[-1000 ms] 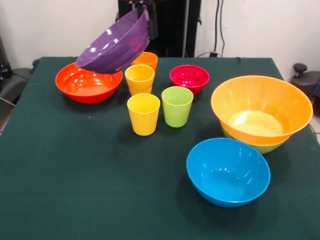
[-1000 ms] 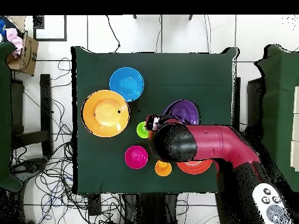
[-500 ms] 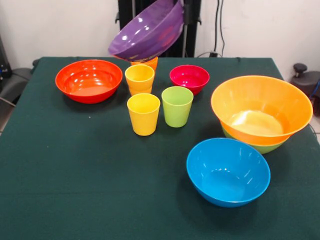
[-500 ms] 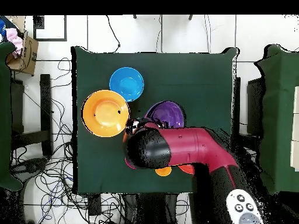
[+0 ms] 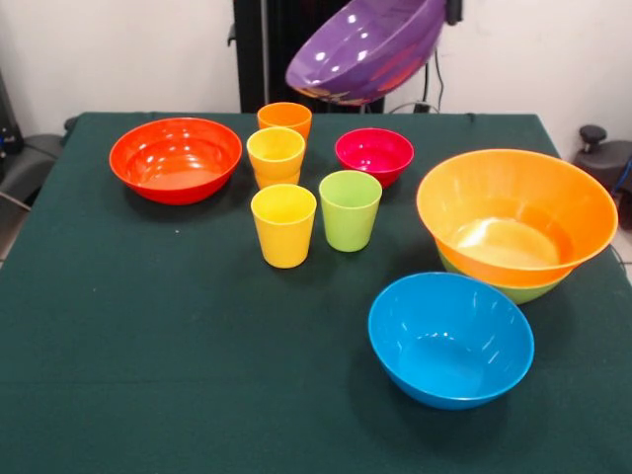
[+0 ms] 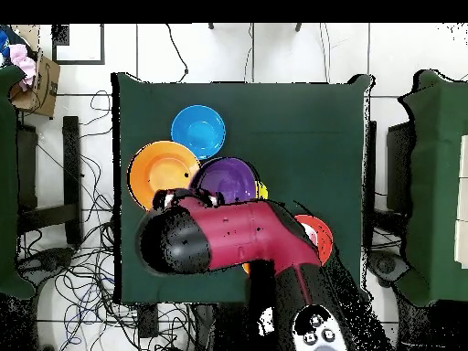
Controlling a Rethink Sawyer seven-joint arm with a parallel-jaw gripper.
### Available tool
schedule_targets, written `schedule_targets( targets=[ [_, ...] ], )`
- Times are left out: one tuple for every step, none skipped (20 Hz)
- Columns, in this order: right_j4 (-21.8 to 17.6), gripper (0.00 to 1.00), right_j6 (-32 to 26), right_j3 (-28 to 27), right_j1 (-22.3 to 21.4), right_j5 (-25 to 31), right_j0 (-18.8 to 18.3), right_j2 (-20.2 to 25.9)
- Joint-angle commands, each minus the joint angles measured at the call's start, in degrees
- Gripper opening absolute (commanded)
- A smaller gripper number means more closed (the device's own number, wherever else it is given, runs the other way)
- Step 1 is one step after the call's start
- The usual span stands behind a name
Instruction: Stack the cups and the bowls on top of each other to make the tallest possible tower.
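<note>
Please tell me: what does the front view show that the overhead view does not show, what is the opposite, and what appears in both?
Only the front view shows all four cups: two yellow, one lime green and one orange. It also shows the small magenta-red bowl and the lime green bowl nested under the large orange bowl.

Only the overhead view shows the red and black arm, which covers most of those things.

Both show the purple bowl held in the air, the blue bowl and the red-orange bowl.

My arm reaches in from the table's robot-side edge, its gripper high over the table by the large orange bowl, clamped on the tilted purple bowl.
</note>
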Motion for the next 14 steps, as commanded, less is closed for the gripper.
schedule_targets(
  targets=[
    [0.76, 0.0, 13.38, 2.71, 1.12, 3.32, 5.01, -6.7],
    [0.57, 0.0, 13.16, 2.66, 1.63, 2.51, 5.22, -7.07],
    [0.44, 0.0, 13.16, 2.8, 2.44, 1.47, 5.5, -7.45],
    [0.38, 0.0, 13.19, 2.72, 2.74, 1.28, 5.79, -7.83],
    [-0.06, 0.0, 13.73, 2.54, 2.95, 0.91, 6.53, -8.56],
    [-0.05, 0.0, 13.94, 2.68, 3.02, 0.54, 6.8, -8.88],
    [0.15, 0.0, 14.41, 3.0, 3.41, -0.49, 7.2, -9.26],
    [0.0, 0.0, 14.64, 2.87, 3.62, -0.78, 7.64, -9.69],
    [-0.46, 0.0, 15.12, 2.4, 3.89, -0.71, 8.45, -10.33],
    [-0.67, 0.0, 15.22, 2.07, 4.09, -0.77, 8.89, -10.71],
    [-0.67, 0.0, 15.45, 1.75, 4.48, -0.93, 9.4, -11.04],
    [-0.51, 0.0, 15.47, 1.63, 4.68, -1.08, 9.68, -11.25],
    [-0.4, 0.0, 15.91, 1.39, 4.84, -1.15, 10.29, -11.64],
    [-0.24, 0.0, 15.99, 1.28, 4.95, -1.23, 10.64, -11.89]
  ],
)
